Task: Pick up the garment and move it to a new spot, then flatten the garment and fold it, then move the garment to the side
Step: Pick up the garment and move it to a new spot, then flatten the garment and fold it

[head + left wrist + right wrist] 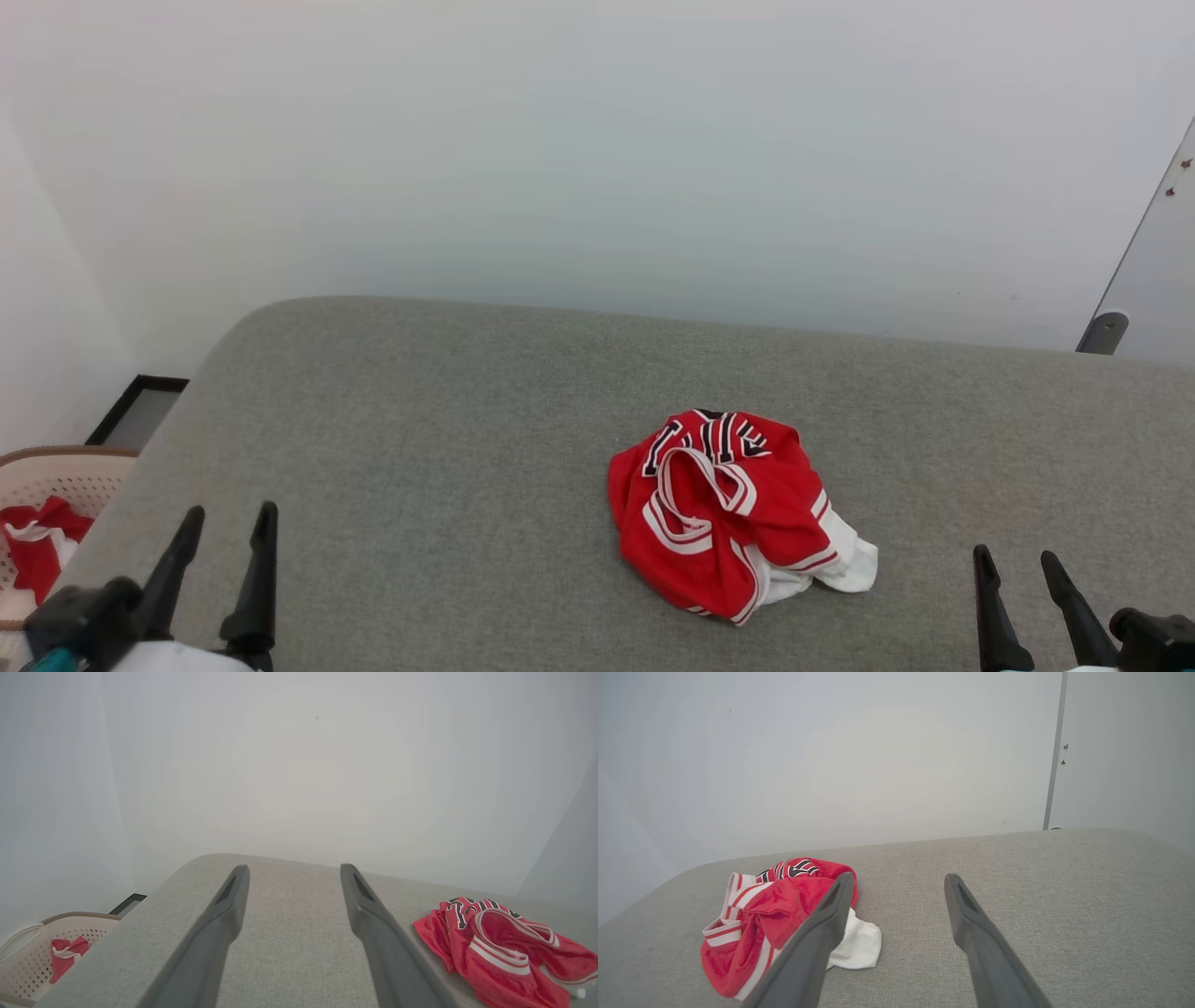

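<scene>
Head view, lower left: left gripper (231,511) spread fully wide, holding nothing, poised at the near left corner of the grey fabric surface (420,420). At the near right corner, right gripper (1014,553) just as wide apart and equally empty. Between them, closer to the right one and apart from both, the garment (719,509): crumpled in a red heap right of the surface's middle, towards the near edge, white fabric poking out on its right, black lettering on top. Beyond the left edge, a pale perforated basket (65,471) with red cloth (37,551) inside

Open grey surface (420,448) all around the crumpled garment (719,504); wall (597,168) behind.
</scene>
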{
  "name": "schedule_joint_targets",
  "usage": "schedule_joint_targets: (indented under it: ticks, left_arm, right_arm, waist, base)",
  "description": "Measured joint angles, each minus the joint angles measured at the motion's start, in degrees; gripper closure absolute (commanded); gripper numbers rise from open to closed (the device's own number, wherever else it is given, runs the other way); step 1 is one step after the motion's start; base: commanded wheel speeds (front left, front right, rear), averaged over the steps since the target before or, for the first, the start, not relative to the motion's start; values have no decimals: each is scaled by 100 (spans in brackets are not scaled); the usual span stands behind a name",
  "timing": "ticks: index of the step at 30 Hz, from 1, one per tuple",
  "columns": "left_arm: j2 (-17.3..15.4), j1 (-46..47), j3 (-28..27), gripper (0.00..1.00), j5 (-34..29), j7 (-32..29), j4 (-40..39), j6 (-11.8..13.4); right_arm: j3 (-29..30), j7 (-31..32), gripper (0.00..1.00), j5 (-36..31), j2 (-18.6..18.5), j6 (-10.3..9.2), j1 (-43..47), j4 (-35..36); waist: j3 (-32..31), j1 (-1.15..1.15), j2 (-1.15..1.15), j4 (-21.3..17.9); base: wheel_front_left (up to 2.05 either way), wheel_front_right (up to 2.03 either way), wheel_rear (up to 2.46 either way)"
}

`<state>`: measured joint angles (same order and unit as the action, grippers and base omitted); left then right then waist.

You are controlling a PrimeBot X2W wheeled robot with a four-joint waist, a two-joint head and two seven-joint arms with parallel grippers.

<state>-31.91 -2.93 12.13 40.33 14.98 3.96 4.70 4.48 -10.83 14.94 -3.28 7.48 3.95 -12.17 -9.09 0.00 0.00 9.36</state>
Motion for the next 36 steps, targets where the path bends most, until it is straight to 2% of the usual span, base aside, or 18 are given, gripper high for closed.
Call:
schedule_joint_targets:
  ticks: [13,19,24,36]
  left_arm:
    - [335,-289,-491,0,-280,14,-108,-266]
    - [414,-287,-660,0,-389,14,-115,-270]
    - [528,-274,-660,0,-454,14,-127,-322]
    - [727,-8,-426,0,-550,15,-75,-522]
  right_arm:
    - [25,26,0,-44,4,0,54,116]
    - [-18,166,0,-103,7,0,46,138]
    - [-34,549,0,-138,-42,0,-147,92]
    - [65,2189,0,-159,-320,0,-687,-297]
  waist:
    - [29,0,0,66]
    - [87,0,0,116]
    - [164,0,0,236]
    - [484,0,0,775]
  base:
    - [0,0,0]
    - [0,0,0]
    - [0,0,0]
    - [0,0,0]
